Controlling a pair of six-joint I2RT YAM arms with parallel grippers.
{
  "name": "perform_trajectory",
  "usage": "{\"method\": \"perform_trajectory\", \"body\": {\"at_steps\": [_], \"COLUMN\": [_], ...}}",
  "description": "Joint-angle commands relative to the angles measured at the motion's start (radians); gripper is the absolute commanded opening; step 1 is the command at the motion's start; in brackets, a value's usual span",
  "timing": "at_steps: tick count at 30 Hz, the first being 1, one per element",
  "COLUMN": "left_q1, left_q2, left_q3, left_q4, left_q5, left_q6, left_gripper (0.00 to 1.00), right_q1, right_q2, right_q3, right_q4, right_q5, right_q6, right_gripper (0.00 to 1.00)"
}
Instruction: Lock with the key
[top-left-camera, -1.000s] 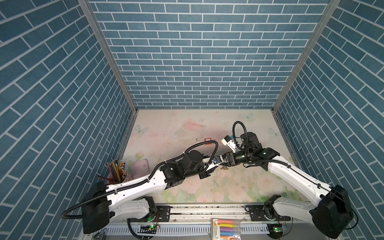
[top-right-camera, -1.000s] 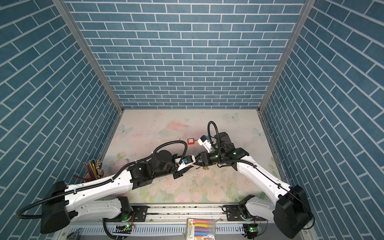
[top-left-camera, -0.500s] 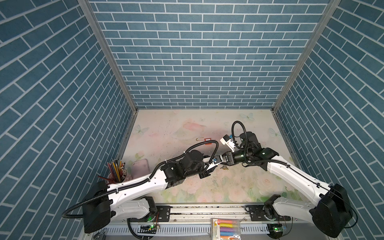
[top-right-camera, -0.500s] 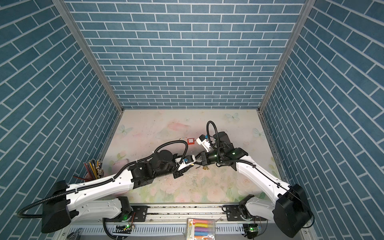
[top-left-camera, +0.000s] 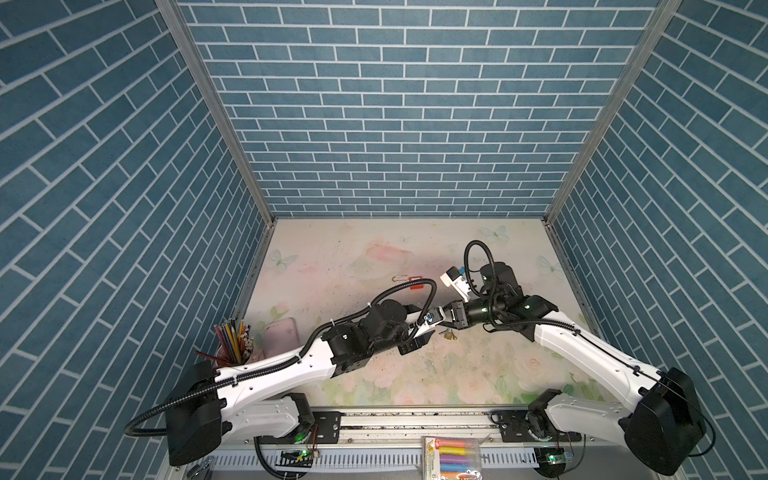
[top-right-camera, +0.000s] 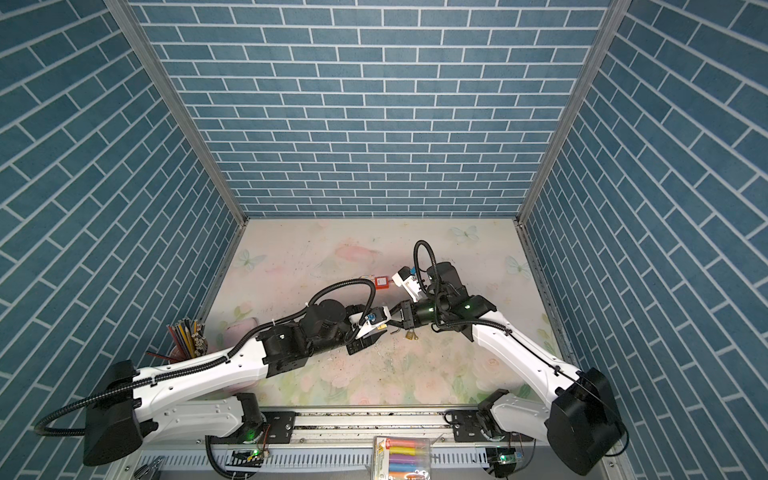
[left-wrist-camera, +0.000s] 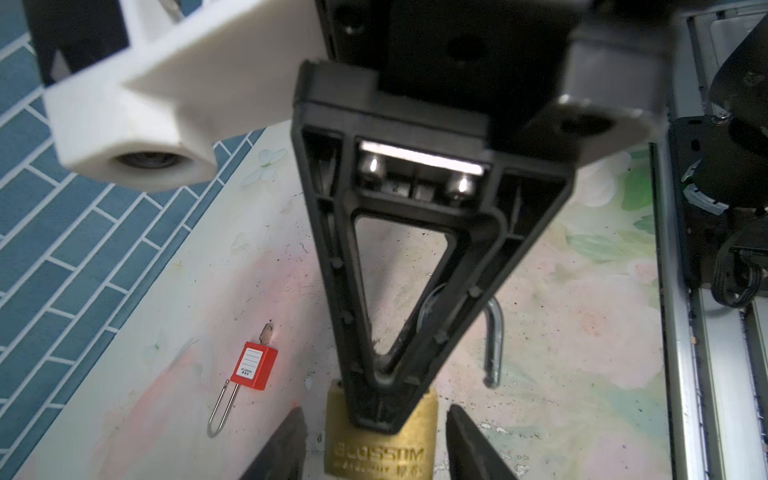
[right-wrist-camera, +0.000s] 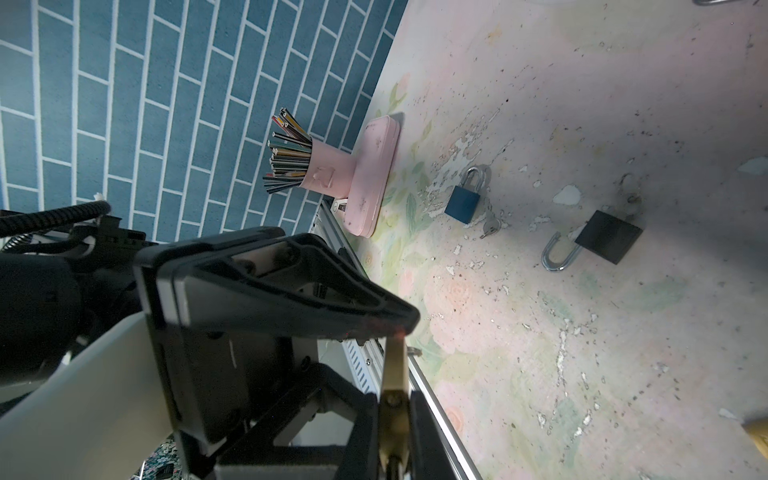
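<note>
Nearest the base, the pencil cup (top-left-camera: 232, 345) is standing and the pink case (top-left-camera: 282, 334) is lying by the left wall. Beyond them, the blue padlock (right-wrist-camera: 461, 203) and the black padlock (right-wrist-camera: 609, 237) are lying on the table (top-left-camera: 457, 374).

At mid-table, the right gripper (right-wrist-camera: 392, 436) is pinching the brass padlock (left-wrist-camera: 382, 457), whose shackle is open. The left gripper (left-wrist-camera: 376, 440) is flanking the padlock body with its jaws spread and not touching it. The brass padlock's key cannot be made out.

The red padlock (left-wrist-camera: 254, 365) is lying farther back. Behind it, bare table is running to the rear wall.
</note>
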Motion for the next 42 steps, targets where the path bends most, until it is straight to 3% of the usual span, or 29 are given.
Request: {"method": "perform_trajectory", "body": {"at_steps": [1,19,23,29,33,42], "left_q1": [0.006,0.005,0.006,0.005,0.005,0.019], "left_q2": [0.017,0.016,0.013,0.010,0.002,0.000], "left_q3": [0.028,0.035,0.034,0.034,0.028,0.006], "left_q4": [-0.007,0.014,0.015,0.016,0.021,-0.014], "left_q5": [-0.026,-0.018,-0.020,-0.018,-0.016,0.069], "left_q6": [-0.002,-0.026,-0.030,-0.034,-0.042,-0.041], "left_gripper": [0.57,0.55,0.46,0.20,0.10,0.06], "right_q1": [0.003,0.002,0.003,0.003,0.003,-0.048], "right_q2": [-0.008,0.011,0.008,0.010,0.003,-0.116], "right_q3": [0.000,-0.012,-0.009,-0.012,-0.008,0.019], "right_q4": [0.039,0.051,0.052,0.048,0.041,0.003], "right_q5": [-0.028,-0.046,-0.045,-0.038,-0.016,0.086], "right_q6": [0.022,0.027,0.027,0.029,0.028,0.007], "right_gripper": [0.00,0.00,0.00,0.00,0.00,0.38]}}
